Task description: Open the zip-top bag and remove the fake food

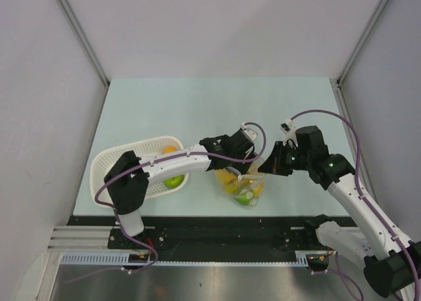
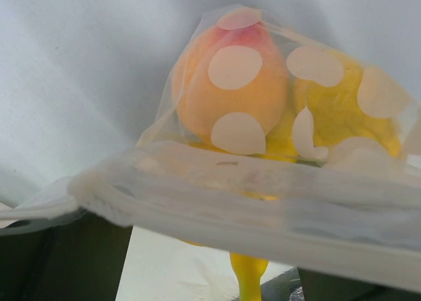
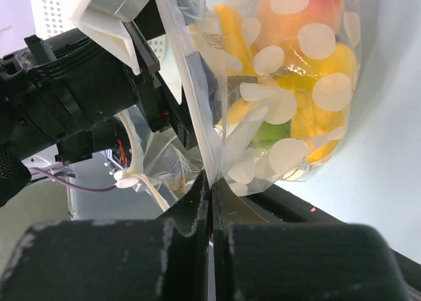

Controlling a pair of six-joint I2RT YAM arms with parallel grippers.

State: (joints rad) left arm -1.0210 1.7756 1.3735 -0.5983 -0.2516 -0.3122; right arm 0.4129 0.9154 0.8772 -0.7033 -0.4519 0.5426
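The zip-top bag (image 1: 245,188), clear with white dots, hangs between my two grippers near the table's front edge. It holds the fake food: an orange-pink fruit (image 2: 230,91), yellow pieces (image 2: 335,110), a banana stem (image 2: 248,278) and a green piece (image 3: 270,133). My right gripper (image 1: 263,167) is shut on the bag's top edge (image 3: 212,183). My left gripper (image 1: 242,162) faces the bag from the left with its fingers apart. The white zip strip (image 2: 263,196) lies across them and hides their tips.
A white perforated basket (image 1: 112,158) stands at the front left and holds an orange fruit (image 1: 170,150) and a green apple (image 1: 174,181). The left arm reaches across it. Grey walls enclose the table on three sides.
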